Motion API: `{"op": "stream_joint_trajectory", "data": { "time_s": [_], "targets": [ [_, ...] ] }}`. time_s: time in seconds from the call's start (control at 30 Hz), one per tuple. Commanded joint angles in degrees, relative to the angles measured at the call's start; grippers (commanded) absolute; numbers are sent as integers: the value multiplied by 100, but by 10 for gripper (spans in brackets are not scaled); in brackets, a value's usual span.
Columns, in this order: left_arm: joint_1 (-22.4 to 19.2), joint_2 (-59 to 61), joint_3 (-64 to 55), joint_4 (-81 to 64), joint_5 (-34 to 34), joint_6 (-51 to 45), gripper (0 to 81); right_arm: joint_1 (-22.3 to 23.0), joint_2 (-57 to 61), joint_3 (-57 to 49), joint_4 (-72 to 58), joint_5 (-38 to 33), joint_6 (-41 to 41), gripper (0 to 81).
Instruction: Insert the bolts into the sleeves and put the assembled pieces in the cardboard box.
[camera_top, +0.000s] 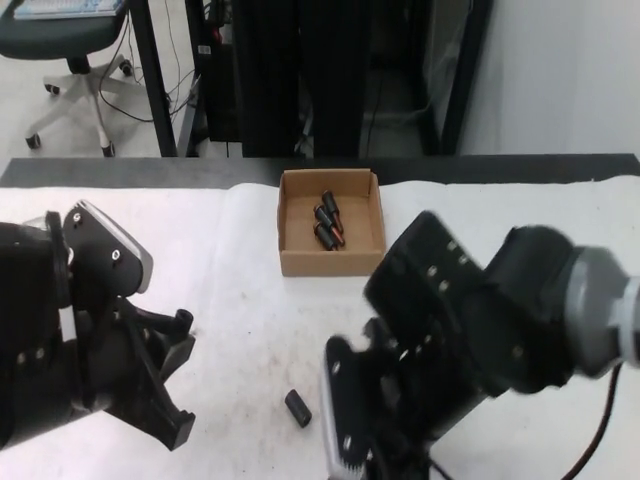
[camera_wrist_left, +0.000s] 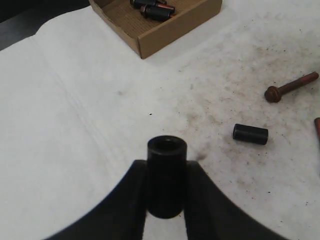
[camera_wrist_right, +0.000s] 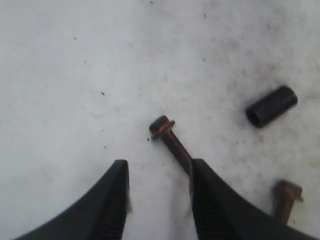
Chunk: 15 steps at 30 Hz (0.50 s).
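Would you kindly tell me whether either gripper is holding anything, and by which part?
The left gripper clamps a black sleeve by the sides of its body, with its open end sticking out beyond the grip. The right gripper is open and holds nothing.

Black sleeve (camera_wrist_left: 166, 175), copper-brown bolts (camera_wrist_left: 290, 86) — tan cardboard box (camera_wrist_left: 165, 37).

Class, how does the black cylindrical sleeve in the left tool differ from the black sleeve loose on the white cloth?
The gripped black cylindrical sleeve is clamped in the left tool; the loose black sleeve lies free on the white cloth. The gripped sleeve points its open bore outward from the tool; the loose sleeve lies on its side. Both are short, black, boltless.
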Motion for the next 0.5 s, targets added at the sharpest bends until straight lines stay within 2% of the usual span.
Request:
{"op": "stream_joint_trajectory", "data": {
  "time_s": [0.0,0.23,0.47],
  "targets": [
    [20,-68,-65,-39,-56,67,3,56,30,-5,-126,-46,-136,337],
    [18,-68,-65,-18,-56,67,3,153,462,-5,-31,198,-136,321],
    [18,-68,-65,185,-56,67,3,23,529,-5,-183,550,-613,321]
  ]
}}
